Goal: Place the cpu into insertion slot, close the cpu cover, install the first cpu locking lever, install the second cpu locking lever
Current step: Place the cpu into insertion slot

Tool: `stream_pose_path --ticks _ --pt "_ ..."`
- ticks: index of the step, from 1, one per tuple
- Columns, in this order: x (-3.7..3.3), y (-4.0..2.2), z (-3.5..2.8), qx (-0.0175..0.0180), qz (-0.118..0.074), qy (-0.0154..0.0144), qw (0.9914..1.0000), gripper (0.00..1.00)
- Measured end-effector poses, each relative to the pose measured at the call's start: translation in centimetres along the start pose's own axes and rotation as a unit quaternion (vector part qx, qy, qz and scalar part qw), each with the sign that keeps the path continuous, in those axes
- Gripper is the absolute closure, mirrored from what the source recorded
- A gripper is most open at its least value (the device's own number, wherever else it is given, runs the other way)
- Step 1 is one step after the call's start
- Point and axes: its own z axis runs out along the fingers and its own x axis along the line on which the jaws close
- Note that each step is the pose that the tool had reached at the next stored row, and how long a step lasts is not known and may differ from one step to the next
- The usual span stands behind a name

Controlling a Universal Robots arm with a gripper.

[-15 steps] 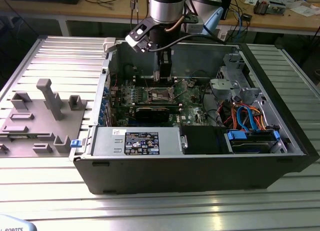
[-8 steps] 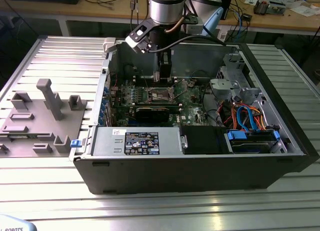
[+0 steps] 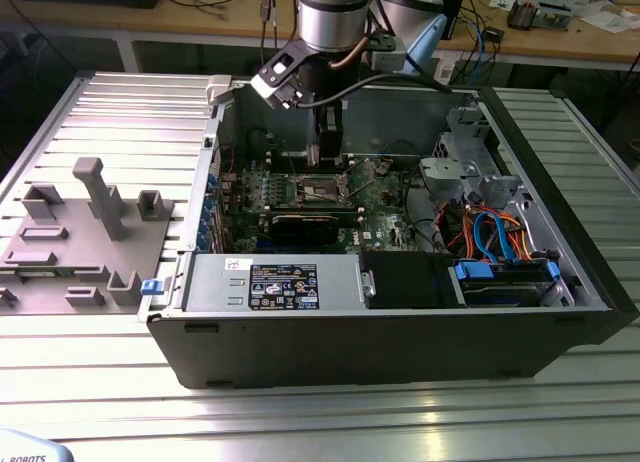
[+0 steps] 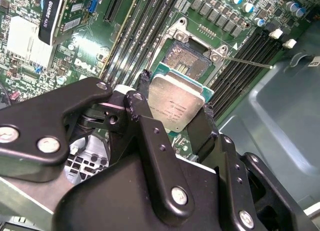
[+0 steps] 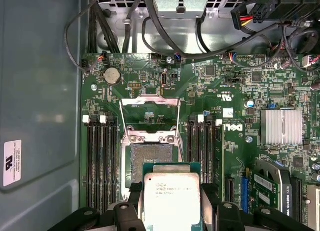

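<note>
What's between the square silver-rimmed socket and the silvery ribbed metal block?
Long black memory slots on green circuit board beside the socket, in the first wrist view.

Ribbed silver metal counter (image 3: 400, 422), long slats with grooves between. Open black PC case (image 3: 400, 347) lies on its side mid-counter, open side up. Grey fixture plate (image 3: 70, 257) with upright blocks sits flat on the counter at the exterior view's left, just beside the case. White object (image 3: 25, 450) at the near left corner, cut off by the frame edge.
</note>
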Motion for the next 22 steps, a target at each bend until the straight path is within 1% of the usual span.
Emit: stream_pose_path --ticks 11,22 --pt "0.0 -0.01 0.39 0.0 0.0 0.0 1.0 0.45" --pt "0.0 -0.02 0.61 0.0 0.0 0.0 1.0 0.45"
